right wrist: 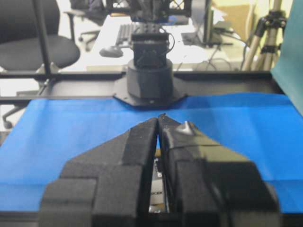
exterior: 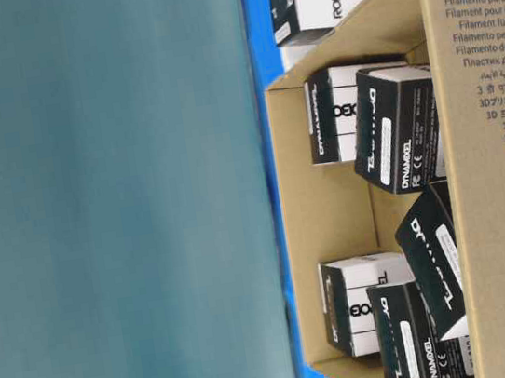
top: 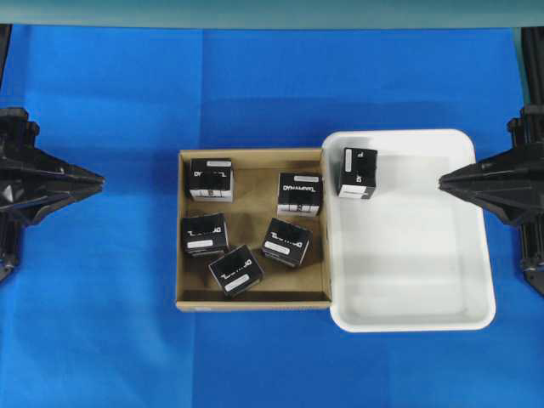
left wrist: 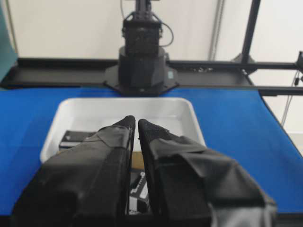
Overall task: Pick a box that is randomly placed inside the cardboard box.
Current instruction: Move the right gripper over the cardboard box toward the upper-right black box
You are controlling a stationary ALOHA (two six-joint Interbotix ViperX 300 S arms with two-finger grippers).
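Around the cardboard box (top: 252,299) my table wears a blue cloth (top: 102,323), matt, with faint fold lines. The cardboard box itself is brown corrugated paperboard, dull and unglazed, its outer wall printed in dark type. Inside it the black cartons (top: 286,241) are smooth card with a slight sheen, white lettering and white paper stickers. Just right of the cardboard box sits a white plastic tray (top: 476,255), smooth and faintly glossy. My left gripper (left wrist: 136,124) fingers look wrapped in matt black tape, slightly creased.
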